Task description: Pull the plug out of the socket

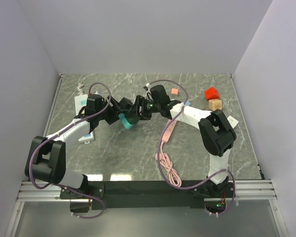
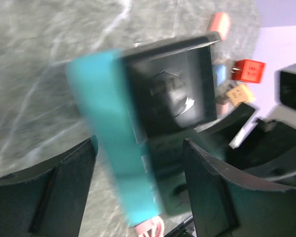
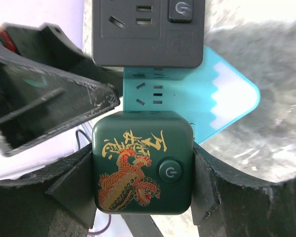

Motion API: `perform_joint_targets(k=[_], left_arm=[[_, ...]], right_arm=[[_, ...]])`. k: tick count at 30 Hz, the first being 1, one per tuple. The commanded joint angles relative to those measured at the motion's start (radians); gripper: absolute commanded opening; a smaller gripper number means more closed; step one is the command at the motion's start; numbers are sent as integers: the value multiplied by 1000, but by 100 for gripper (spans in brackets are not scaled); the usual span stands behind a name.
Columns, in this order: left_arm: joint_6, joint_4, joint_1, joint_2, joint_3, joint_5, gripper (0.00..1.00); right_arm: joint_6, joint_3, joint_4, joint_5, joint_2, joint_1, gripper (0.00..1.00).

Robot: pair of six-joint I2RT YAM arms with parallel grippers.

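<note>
Both right jaws pinch the dark green cube (image 3: 143, 170), one flat against each side; its dragon print and power button face the wrist camera. I take it for the plug. It sits on the face of the teal socket strip (image 3: 227, 98), just beside a grey adapter block (image 3: 148, 34) on the same strip. The cube looks like hard, light plastic with smooth sides, so a firm pinch low on those flat sides, as now, should suit it. The pull is best straight off the face, since tilting could bind the pins. The strip looks light too and would likely come along unless braced. The left jaws stand spread to either side of the strip and close against it, but blur hides whether they press it. The whole cluster is over the middle of the bench (image 1: 113, 158). The strip's limp pink cable (image 1: 165, 143) trails toward the near edge, and a red block (image 1: 211, 93) and a tan block (image 1: 215, 104) lie close together at the far right.
</note>
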Motion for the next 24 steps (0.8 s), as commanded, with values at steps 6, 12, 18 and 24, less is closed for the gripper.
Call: perform_joint_targets(k=[6, 12, 18, 24], left_arm=[[-45, 69, -13, 34, 68, 34, 73], [-39, 31, -13, 77, 78, 48, 57], [-38, 67, -21, 119, 62, 86, 21], [13, 37, -18, 160, 61, 57, 1]], right_arm=[[5, 26, 108, -51, -72, 34, 0], [17, 29, 117, -40, -74, 32, 0], [43, 52, 139, -52, -61, 34, 0], [22, 109, 76, -82, -48, 23, 0]])
